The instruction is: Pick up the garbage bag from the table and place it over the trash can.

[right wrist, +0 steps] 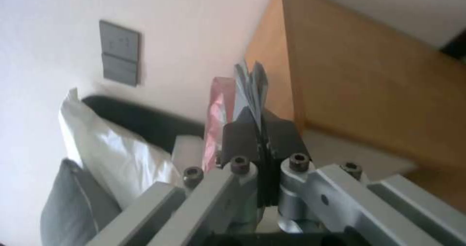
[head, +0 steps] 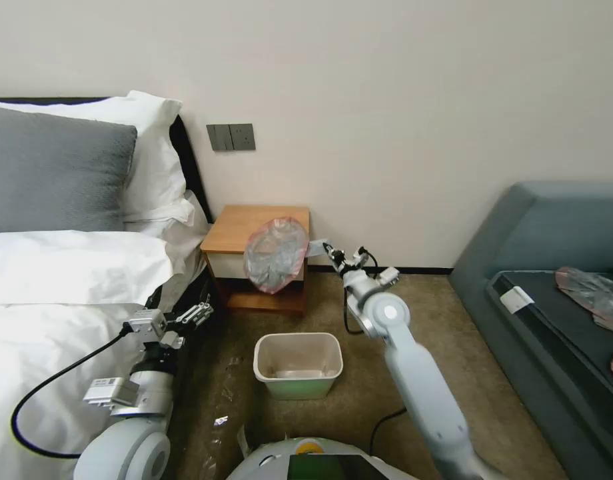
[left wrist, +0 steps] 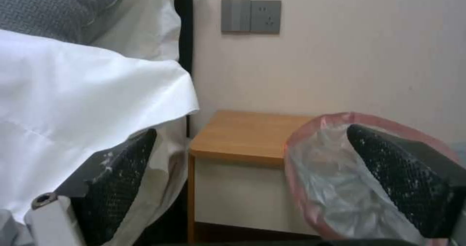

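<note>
My right gripper [head: 328, 251] is pinched tight on a corner of the crinkly translucent grey garbage bag with a pink rim [head: 276, 254], dangling it off the small orange-brown wooden table [head: 243, 227], beyond the cream-beige rectangular plastic trash can [head: 298, 364]. My left gripper [head: 198, 313] sits spread wide, holding nothing, beside the white bed [head: 60, 293].

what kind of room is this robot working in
Most likely a hotel room or bedroom: a bed made up with white linen and pillows, a small wooden nightstand beside it against the wall, and a grey sofa across the carpeted floor.
</note>
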Controlling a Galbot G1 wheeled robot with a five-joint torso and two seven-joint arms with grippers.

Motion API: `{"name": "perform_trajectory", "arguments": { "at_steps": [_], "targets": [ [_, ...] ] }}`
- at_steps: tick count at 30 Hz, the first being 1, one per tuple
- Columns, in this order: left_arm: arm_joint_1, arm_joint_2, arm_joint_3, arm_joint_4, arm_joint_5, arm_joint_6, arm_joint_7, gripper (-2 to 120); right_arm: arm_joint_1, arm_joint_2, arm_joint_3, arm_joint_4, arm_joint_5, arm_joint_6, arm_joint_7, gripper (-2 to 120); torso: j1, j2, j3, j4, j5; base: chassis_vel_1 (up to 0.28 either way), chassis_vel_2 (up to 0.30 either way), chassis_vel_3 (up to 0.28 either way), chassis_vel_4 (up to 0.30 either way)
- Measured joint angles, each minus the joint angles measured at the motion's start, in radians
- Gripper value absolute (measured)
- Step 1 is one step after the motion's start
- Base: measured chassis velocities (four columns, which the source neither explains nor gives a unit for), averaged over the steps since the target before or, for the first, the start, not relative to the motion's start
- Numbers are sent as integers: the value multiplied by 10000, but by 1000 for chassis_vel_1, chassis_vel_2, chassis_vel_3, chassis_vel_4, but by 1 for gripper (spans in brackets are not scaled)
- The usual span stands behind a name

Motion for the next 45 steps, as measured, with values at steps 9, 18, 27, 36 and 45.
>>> {"name": "perform_trajectory", "arguments": {
  "at_steps": [9, 18, 27, 36, 45],
  "targets": [
    [-55, 21, 128, 0, -21, 9, 1, 100, -1810, -630, -396, 2424, 45, 79, 643, 0, -1, 2, -1, 0, 0, 0, 0, 0, 0],
    [-8, -5, 174, 0, 36, 40, 28, 100, -3384, -712, -902, 3938, 5, 34, 975, 0, -1, 2, -1, 2, 0, 0, 0, 0, 0],
    [72, -91, 213, 0, 183, 8, 35, 100, -4761, -1048, -907, 4351, -819, -292, 704, 0, -1, 2, -1, 0, 0, 0, 0, 0, 0],
    [72, -119, 247, 0, 255, -131, 46, 100, -5728, -1142, -1083, 4130, -2361, -346, 189, 0, 0, 2, 0, 1, -1, 0, 0, 0, 0],
    [53, -28, 242, 0, 274, -239, 48, 100, -5837, -1116, -1308, 3400, -3473, -390, 157, 0, 0, 2, 0, 2, 0, 0, 0, 0, 0]
  ]
}}
